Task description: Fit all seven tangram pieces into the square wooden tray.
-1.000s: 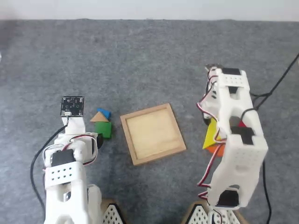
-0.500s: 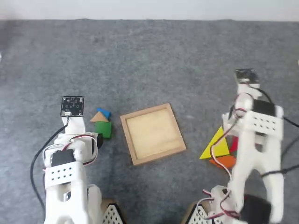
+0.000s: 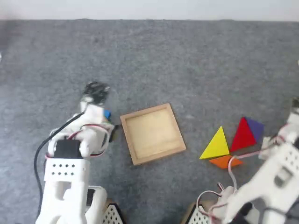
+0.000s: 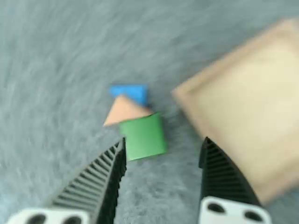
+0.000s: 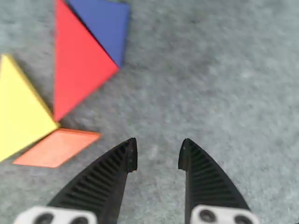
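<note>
The square wooden tray [image 3: 130,141] lies empty at mid-table, also seen as tray [image 4: 219,88]. Left of it sit a green square [image 4: 142,136], a tan triangle [image 4: 125,109] and a blue piece [image 4: 130,92], touching one another. My left gripper [image 4: 163,144] hangs open above the green square's near side, holding nothing. Right of the tray lie a yellow triangle [image 3: 216,144], a red triangle [image 3: 243,135], a purple triangle [image 3: 255,127] and an orange piece [image 3: 225,161]. My right gripper [image 5: 159,144] is open and empty over bare carpet beside the orange piece [image 5: 56,147] and red triangle [image 5: 77,70].
Grey carpet covers the table. The left arm [image 3: 70,154] stands over the green and tan pieces in the high view, leaving the blue piece [image 3: 108,115] showing. The right arm [image 3: 275,177] leans at the lower right corner. Cables trail near both bases.
The right arm swung away to the right, uncovering the yellow, red, purple and orange pieces. The left arm moved forward and right, over the green and tan pieces.
</note>
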`<action>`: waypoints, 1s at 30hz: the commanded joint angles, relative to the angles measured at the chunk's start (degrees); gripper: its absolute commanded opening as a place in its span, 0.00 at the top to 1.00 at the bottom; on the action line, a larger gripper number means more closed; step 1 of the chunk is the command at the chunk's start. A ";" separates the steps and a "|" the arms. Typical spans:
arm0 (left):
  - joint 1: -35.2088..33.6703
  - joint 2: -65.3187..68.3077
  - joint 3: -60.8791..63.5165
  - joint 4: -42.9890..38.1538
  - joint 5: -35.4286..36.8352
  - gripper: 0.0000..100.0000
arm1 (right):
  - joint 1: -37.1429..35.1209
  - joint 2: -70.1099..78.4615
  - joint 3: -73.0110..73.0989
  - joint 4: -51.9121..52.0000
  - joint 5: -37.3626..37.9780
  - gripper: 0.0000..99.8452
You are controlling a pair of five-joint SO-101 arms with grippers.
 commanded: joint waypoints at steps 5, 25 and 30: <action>5.27 -1.05 -8.22 11.08 -1.05 0.75 | -1.01 -10.95 12.22 -1.19 8.97 0.84; -4.31 -1.41 -0.57 6.15 -3.34 0.75 | -29.85 24.48 7.03 -1.36 23.74 0.84; -4.22 -1.58 1.89 4.75 -3.16 0.75 | -27.82 39.25 -5.01 -4.97 18.64 0.84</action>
